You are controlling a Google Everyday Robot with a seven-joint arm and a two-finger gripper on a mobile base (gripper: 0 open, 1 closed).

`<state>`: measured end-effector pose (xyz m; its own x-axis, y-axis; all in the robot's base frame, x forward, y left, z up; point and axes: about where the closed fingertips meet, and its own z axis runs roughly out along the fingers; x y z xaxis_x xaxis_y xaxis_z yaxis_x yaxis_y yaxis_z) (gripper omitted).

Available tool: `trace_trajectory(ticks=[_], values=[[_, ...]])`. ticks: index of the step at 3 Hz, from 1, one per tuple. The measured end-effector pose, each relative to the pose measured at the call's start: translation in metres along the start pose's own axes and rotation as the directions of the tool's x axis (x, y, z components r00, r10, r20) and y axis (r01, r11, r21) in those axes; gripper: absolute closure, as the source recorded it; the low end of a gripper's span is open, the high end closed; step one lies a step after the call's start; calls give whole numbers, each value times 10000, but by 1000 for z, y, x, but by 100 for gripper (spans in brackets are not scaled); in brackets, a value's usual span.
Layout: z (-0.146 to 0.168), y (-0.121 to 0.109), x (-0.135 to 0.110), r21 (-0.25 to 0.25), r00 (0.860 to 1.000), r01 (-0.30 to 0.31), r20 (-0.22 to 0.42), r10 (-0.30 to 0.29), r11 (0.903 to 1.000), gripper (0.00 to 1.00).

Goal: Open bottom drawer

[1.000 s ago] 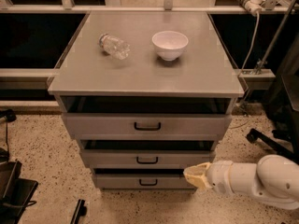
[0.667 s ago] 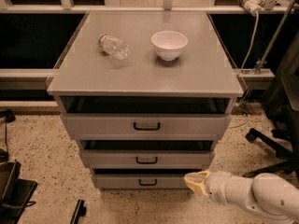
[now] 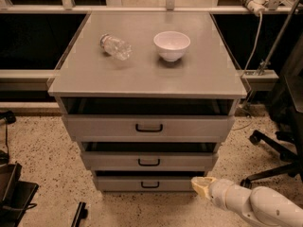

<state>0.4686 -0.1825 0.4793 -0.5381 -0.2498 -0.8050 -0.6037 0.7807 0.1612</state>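
My gripper (image 3: 202, 185) sits low by the floor, at the right end of the bottom drawer (image 3: 123, 183). I cannot tell whether it touches the grey front, but it is shut. The drawer's small black handle (image 3: 150, 185) lies to the left of my gripper, at about the same height, and a dark strip shows above the front. Up and to the left of my gripper is the middle drawer (image 3: 109, 161), and higher again the top drawer (image 3: 104, 127). Well above it, on the bench (image 3: 142, 74), a white bowl (image 3: 172, 45) stands upright and a clear bottle (image 3: 115, 46) lies on its side. A chair base (image 3: 267, 167) stands to its right.
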Motion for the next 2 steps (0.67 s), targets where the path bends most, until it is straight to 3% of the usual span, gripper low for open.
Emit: trace_trajectory(ticks=[1,2], values=[[16,-15,27,-373,9997,-203,105,207,9991,100],[38,-50,74,-879,9952,-758,548,808,9932,100]])
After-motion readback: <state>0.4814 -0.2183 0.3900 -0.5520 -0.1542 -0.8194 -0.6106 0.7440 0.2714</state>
